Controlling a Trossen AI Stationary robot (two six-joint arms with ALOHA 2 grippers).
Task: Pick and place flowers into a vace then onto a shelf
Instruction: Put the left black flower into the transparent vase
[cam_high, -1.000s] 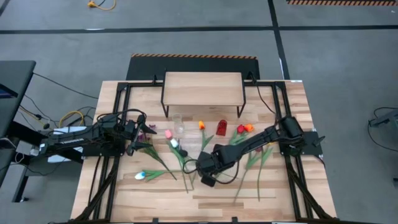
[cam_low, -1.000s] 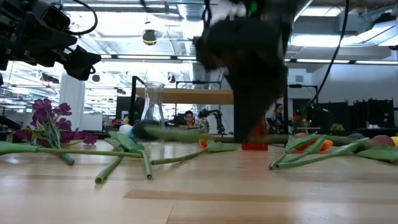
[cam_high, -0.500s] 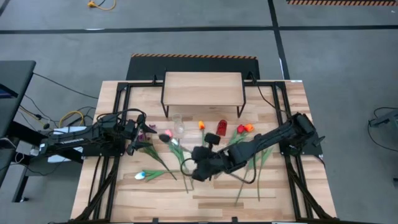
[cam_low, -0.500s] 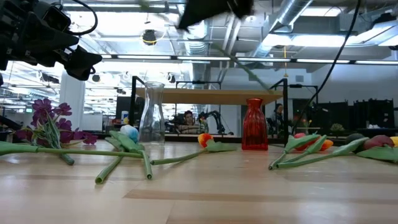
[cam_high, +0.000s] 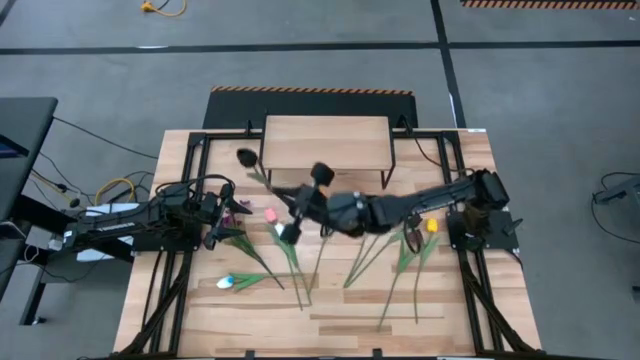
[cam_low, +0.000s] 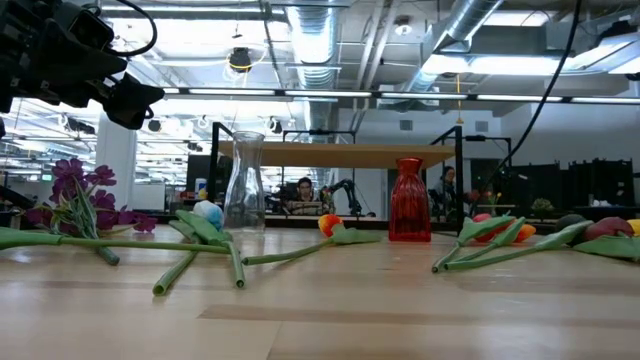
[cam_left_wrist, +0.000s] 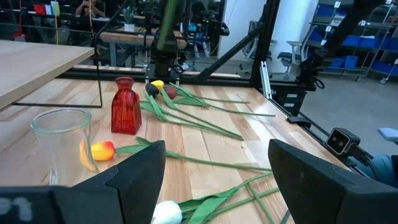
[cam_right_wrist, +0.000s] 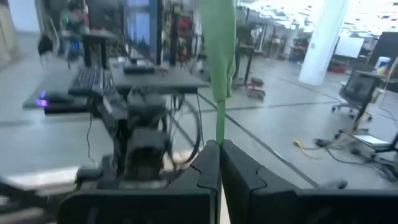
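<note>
My right gripper (cam_high: 293, 203) is raised over the table's middle, shut on a dark-headed tulip (cam_high: 245, 157) that is lifted off the table. In the right wrist view its green stem (cam_right_wrist: 219, 118) and a leaf (cam_right_wrist: 219, 43) rise from my shut fingers. My left gripper (cam_left_wrist: 214, 180) waits open at the table's left side, level, touching nothing. The clear vase (cam_low: 245, 185) and the red vase (cam_low: 408, 200) stand upright in front of the shelf (cam_high: 325, 145). More tulips (cam_high: 400, 255) lie flat on the tabletop. My right gripper pinches the dark tulip's green stem (cam_right_wrist: 219, 138) between its two fingers, with the fingers lying across the stem. It reaches in level from the table's right side. The flower is lifted clear, and its dark head (cam_high: 245, 157) points toward the far left.
Purple sprigs (cam_low: 80, 195) lie by my left gripper. A pink tulip (cam_high: 268, 214), a white one (cam_high: 283, 232) and an orange one (cam_left_wrist: 102, 149) lie near the vases. A yellow tulip (cam_high: 432, 226) lies at the right. The table's near strip (cam_high: 320, 330) is bare wood.
My right gripper has risen from the tabletop near the middle and gone toward the far edge, tipping from pointing down to level. It has stayed shut and carried the dark tulip up, clear of the table. It has left the low view.
</note>
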